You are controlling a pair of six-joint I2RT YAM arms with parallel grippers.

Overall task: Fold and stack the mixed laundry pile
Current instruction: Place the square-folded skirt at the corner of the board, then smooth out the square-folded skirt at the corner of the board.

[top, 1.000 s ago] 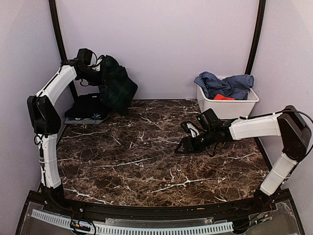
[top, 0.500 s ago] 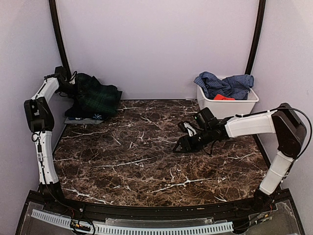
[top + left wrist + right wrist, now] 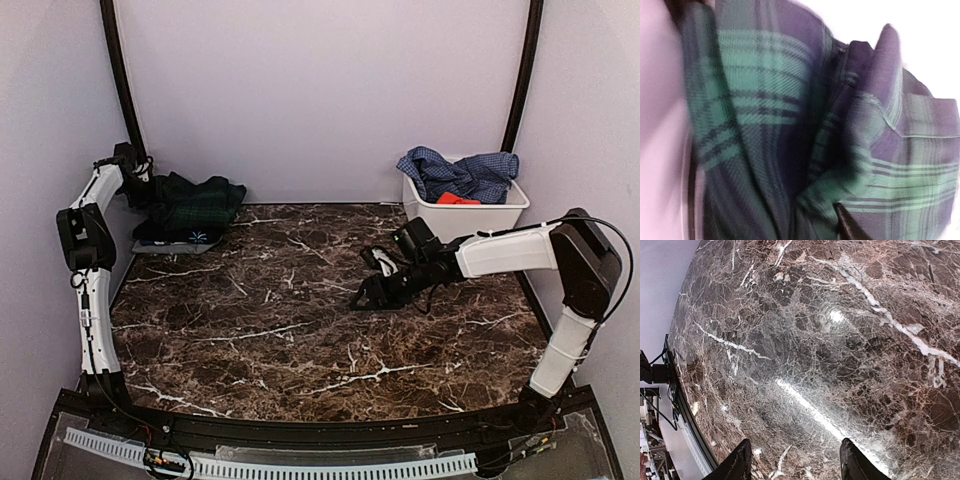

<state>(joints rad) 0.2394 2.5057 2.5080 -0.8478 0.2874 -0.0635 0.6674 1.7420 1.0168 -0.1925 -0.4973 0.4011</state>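
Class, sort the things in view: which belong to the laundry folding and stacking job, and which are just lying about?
Job:
dark green-navy plaid garment
printed black garment under it
crumpled blue checked shirt
small red-orange cloth piece

Lying about:
white rectangular plastic bin
brown marble-patterned table

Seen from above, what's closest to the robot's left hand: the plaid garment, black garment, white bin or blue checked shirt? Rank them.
1. Plaid garment, back left, right beside the left hand.
2. Black garment, under the plaid one, slightly nearer the front.
3. White bin and blue checked shirt in it, back right: too close to call.
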